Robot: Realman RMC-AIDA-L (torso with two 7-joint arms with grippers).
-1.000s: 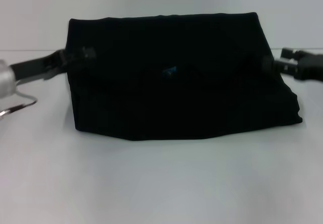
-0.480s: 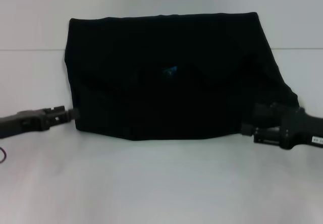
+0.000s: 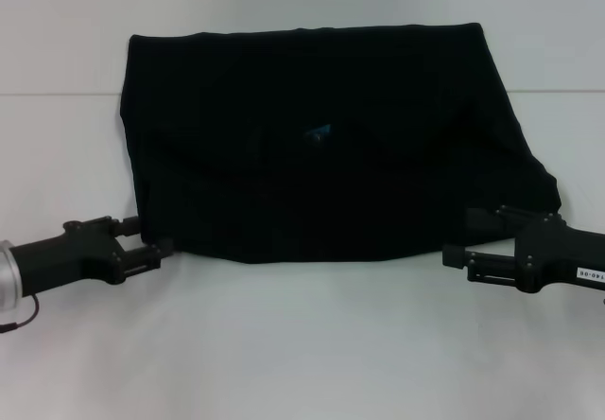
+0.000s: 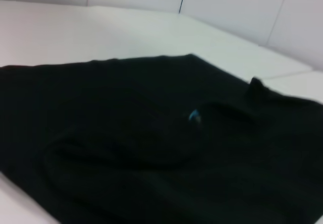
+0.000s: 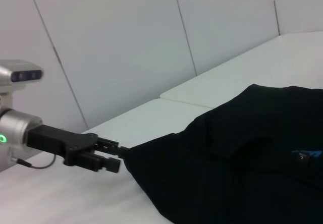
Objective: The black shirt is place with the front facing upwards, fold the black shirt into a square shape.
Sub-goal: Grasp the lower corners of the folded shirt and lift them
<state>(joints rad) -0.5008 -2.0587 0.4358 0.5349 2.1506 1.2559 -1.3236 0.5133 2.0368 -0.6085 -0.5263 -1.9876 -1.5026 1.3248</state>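
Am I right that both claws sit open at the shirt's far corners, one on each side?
Not quite. Both claws are open, one on each side, but at the near corners of the black shirt: the left claw and the right claw flank its front edge in the head view.

A: Any lettering showing on the black shirt (image 3: 312, 136)?
B: None; its small blue neck label (image 3: 318, 133) is too tiny to read.
A: And that white sticker (image 3: 588, 274) on the right arm, at four o'clock?
B: Dark characters, not legible
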